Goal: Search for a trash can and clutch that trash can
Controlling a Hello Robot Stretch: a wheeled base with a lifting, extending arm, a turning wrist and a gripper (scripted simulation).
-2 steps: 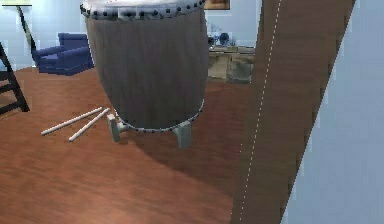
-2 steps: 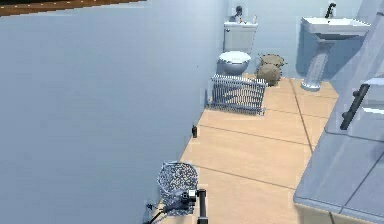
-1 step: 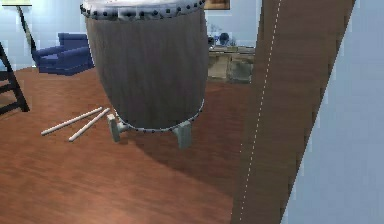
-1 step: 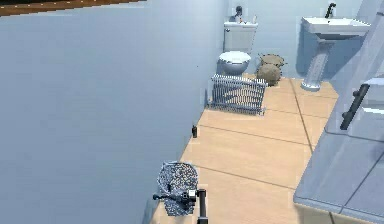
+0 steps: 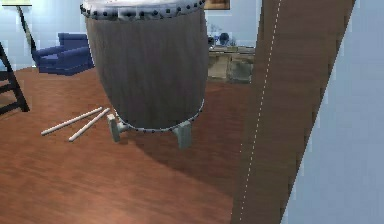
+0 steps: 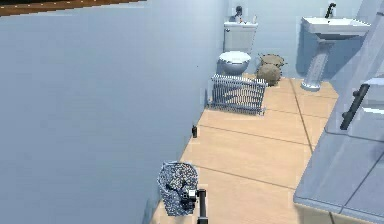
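We saw a round, dark wire-mesh trash can point(image 6: 176, 184) on tan floor tiles point(image 6: 250, 150). Whether the gripper point(image 6: 191, 197) held anything, we could not tell.

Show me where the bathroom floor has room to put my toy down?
Bare tiles lie between the bin and the rack, along the door. It is crowded near the toilet, bag and sink.

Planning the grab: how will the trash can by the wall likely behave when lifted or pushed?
The trash can looks like open wire mesh, so it is probably light and easily tipped. On the smooth floor it may slide when pushed.
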